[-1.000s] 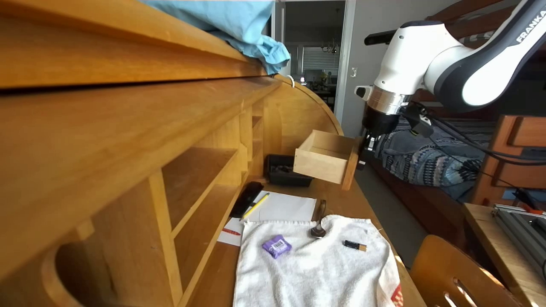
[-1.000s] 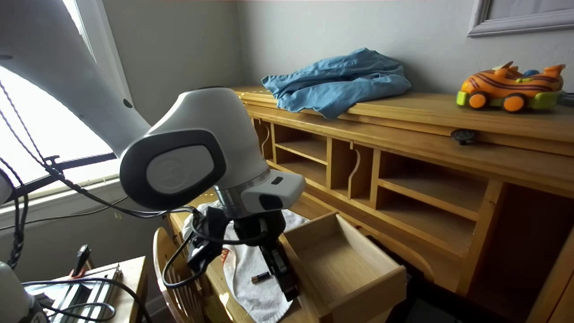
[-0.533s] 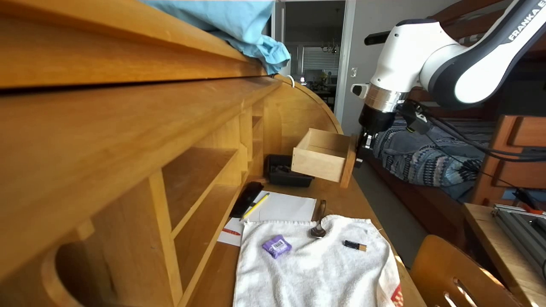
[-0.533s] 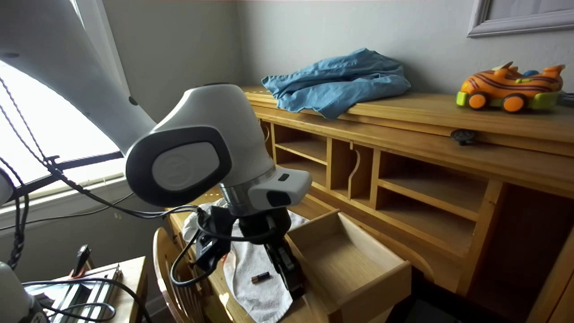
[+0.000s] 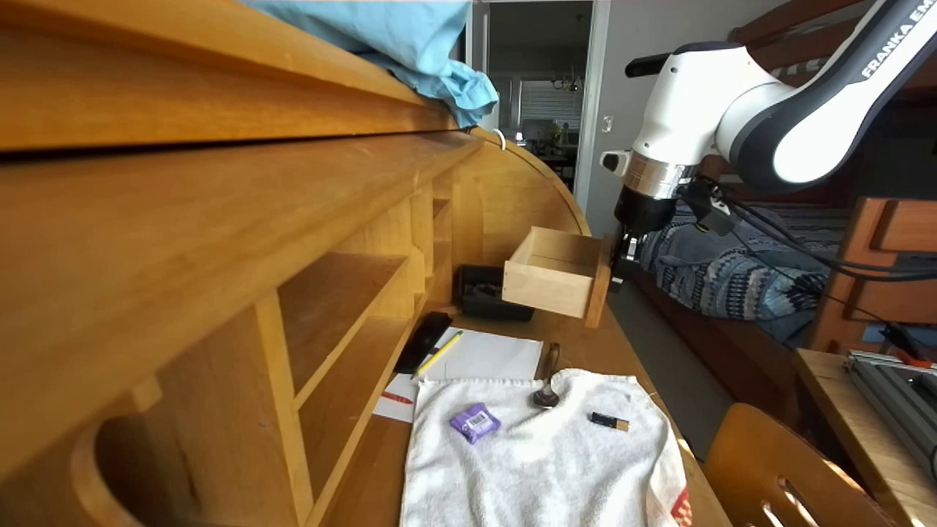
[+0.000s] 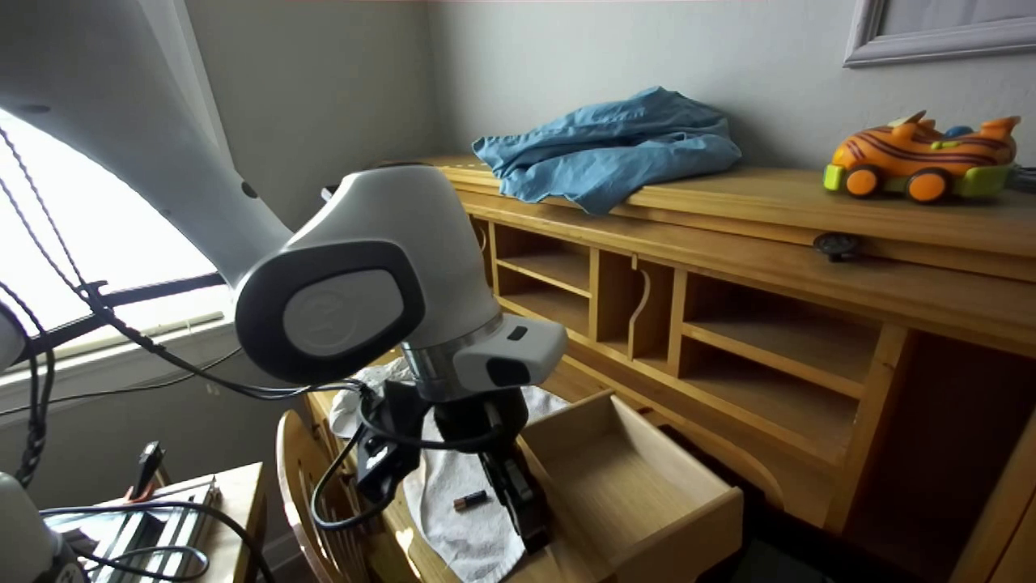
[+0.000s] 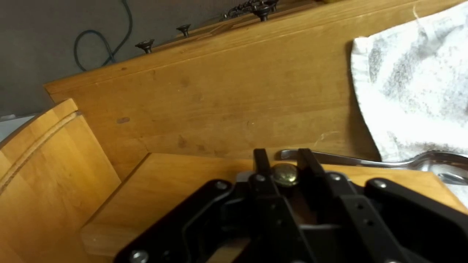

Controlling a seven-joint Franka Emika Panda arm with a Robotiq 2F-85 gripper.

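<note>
Drawer (image 5: 553, 285) held over the bench (image 5: 585, 344), its brass knob (image 7: 285, 174) pinched by the end effector (image 7: 283, 160); white towel (image 5: 527, 468) at six o'clock in an exterior view.

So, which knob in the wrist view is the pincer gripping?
The golden knob, on the drawer: it alone is gripped by the pincer. The other knobs, past the edge of the desk, are dark.

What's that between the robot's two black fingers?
A shiny round knob on the wooden drawer: the wrist view shows the fingers gripping it.
</note>
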